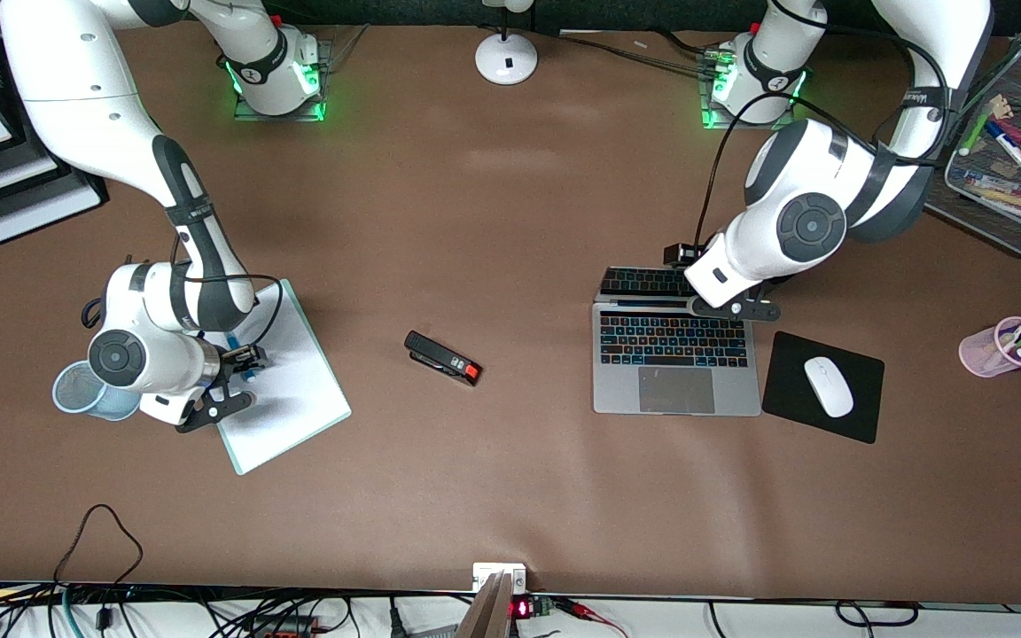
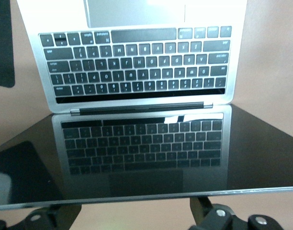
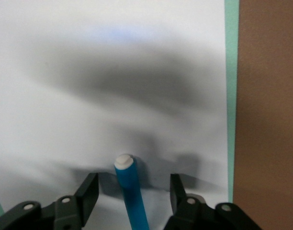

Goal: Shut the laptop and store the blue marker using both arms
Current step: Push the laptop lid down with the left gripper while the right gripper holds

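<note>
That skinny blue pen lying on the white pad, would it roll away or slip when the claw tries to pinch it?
The slim bright-blue marker with a white end looks round and smooth, so a nudge would probably roll it across the flat white notepad. It seems stiff and light. The right gripper has open fingers either side of it, so a centred pinch should hold, though the smooth barrel could slip.

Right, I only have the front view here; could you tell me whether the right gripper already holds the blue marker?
Observer: Not yet. The right gripper is open, and the blue marker lies between its fingers on the white paper, touching neither.
Operator: Thank you. And the left gripper at the laptop?
Observer: It is open at the top edge of the raised lid, whose dark screen mirrors the keys.
</note>
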